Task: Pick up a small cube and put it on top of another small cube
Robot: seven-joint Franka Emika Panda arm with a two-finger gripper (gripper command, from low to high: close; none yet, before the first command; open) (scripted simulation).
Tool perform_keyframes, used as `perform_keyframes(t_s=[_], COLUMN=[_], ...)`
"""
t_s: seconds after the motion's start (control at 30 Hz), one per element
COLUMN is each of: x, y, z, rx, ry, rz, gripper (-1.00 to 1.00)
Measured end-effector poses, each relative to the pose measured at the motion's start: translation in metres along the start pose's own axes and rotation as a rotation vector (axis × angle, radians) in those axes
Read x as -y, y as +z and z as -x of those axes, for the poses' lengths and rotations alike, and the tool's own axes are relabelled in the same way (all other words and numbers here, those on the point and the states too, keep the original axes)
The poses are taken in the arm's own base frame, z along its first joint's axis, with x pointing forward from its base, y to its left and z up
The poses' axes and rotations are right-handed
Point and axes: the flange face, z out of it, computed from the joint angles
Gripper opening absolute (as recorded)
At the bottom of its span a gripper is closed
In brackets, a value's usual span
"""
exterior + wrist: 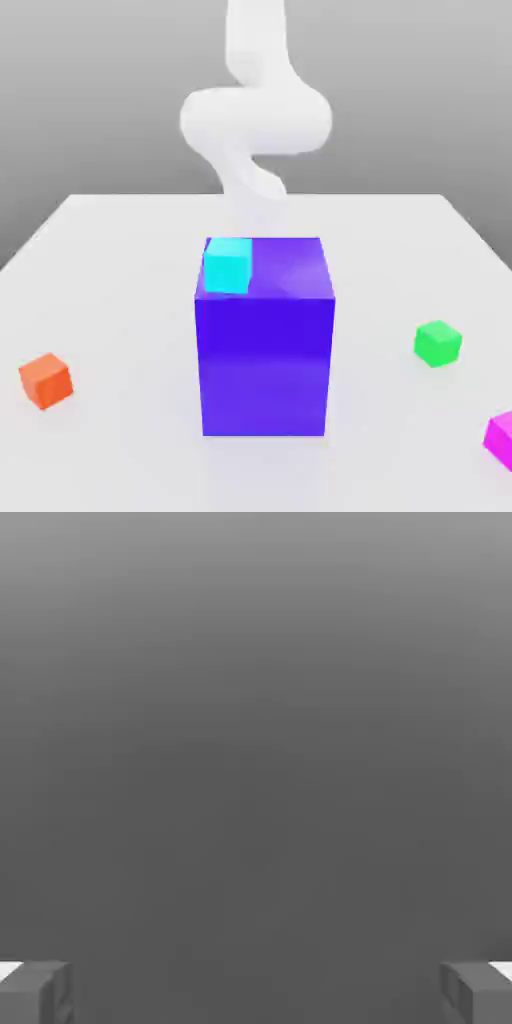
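1. Gripper (256, 992) hangs with fingers spread wide, nothing between them.
2. The small cube (500, 438), magenta, sits on the table (120, 300), well off the big purple block (265, 350), nearer the camera than the green cube (438, 343).
3. It looks rigid, light, maybe slick; pinch opposite flat faces.

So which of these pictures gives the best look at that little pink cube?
The exterior view. The pink cube sits on the white table at that view's lower right, partly cut off by the picture's edge, well apart from the green cube. The hand view gives plain grey background beyond the open gripper, so it tells nothing about the cube.
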Motion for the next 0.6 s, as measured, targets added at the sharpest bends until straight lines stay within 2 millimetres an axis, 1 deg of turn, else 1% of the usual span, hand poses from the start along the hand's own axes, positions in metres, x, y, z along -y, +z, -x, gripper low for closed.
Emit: perform_keyframes(t_s=[0.13,0.27,0.33,0.43,0.6], x=[0.021,0.040,0.049,0.060,0.071], y=[0.070,0.136,0.167,0.211,0.276], z=[0.019,0.051,0.073,0.110,0.182], rx=[0.153,0.287,0.349,0.435,0.564], ry=[-0.192,-0.380,-0.475,-0.619,-0.869], rz=[-0.027,-0.052,-0.064,-0.081,-0.105], gripper=[0.00,0.00,0.00,0.00,0.00])
